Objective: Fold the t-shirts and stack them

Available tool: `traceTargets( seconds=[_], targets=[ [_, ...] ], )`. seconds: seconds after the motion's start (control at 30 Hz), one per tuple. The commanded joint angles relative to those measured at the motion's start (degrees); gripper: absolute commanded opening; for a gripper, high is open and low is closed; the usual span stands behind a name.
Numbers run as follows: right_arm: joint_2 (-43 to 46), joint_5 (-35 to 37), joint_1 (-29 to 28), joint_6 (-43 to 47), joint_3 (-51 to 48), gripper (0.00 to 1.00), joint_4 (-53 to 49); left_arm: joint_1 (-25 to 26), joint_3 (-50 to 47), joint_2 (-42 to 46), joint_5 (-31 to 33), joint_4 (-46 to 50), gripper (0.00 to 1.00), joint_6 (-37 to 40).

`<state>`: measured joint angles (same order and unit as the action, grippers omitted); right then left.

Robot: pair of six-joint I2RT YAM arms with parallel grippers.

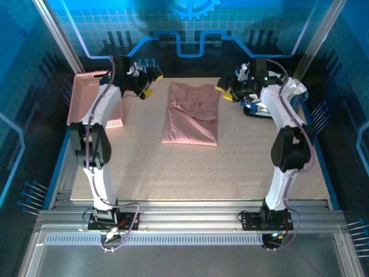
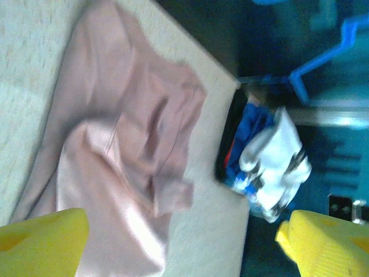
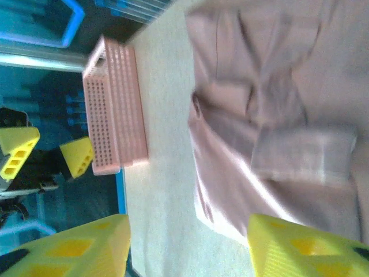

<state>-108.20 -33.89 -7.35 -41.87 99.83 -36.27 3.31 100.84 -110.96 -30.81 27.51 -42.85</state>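
left gripper (image 1: 151,82): jaws wide apart, nothing between them
right gripper (image 1: 225,91): jaws apart, empty
dusty-pink t-shirt (image 1: 191,112): roughly folded, flat on table (image 1: 173,173), between the two grippers, clear of both sets of jaws
white t-shirt (image 2: 277,156): crumpled at table edge, just behind right gripper, far across from left jaws
pink lattice basket (image 3: 115,109): beside left gripper, well apart from right jaws
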Motion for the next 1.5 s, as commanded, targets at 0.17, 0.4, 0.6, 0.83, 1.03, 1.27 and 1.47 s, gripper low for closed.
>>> traceTargets(
  seconds=[0.17,0.4,0.6,0.83,1.03,1.27,1.47],
  targets=[
    [-3.2,1.7,-7.8,-1.0,-16.8,0.12,7.7,10.1,-22.4,3.5,-0.8,-10.8,0.36,0.5],
    [-15.6,4.5,-8.9,-1.7,-6.0,0.10,5.6,11.5,-14.4,-7.9,-0.3,-9.6,0.22,0.4],
    [-26.0,7.4,-7.5,-2.6,9.9,0.13,2.3,11.5,-5.3,-14.9,0.0,-7.4,0.22,0.8],
    [-41.8,8.6,-4.4,-5.2,36.1,0.20,-5.0,10.7,1.4,-17.1,2.8,-2.6,0.28,2.9],
    [-37.7,7.8,-2.7,-4.6,39.7,0.45,2.7,7.1,-3.8,-6.5,4.7,-6.6,0.62,0.4],
    [-13.0,11.2,-3.0,11.6,21.0,0.69,-9.1,2.9,-12.3,8.9,5.8,1.9,0.83,5.5],
    [12.9,8.7,1.0,11.7,-13.8,0.85,-2.7,0.1,-28.5,20.8,3.5,1.7,0.85,6.3]
  ],
)
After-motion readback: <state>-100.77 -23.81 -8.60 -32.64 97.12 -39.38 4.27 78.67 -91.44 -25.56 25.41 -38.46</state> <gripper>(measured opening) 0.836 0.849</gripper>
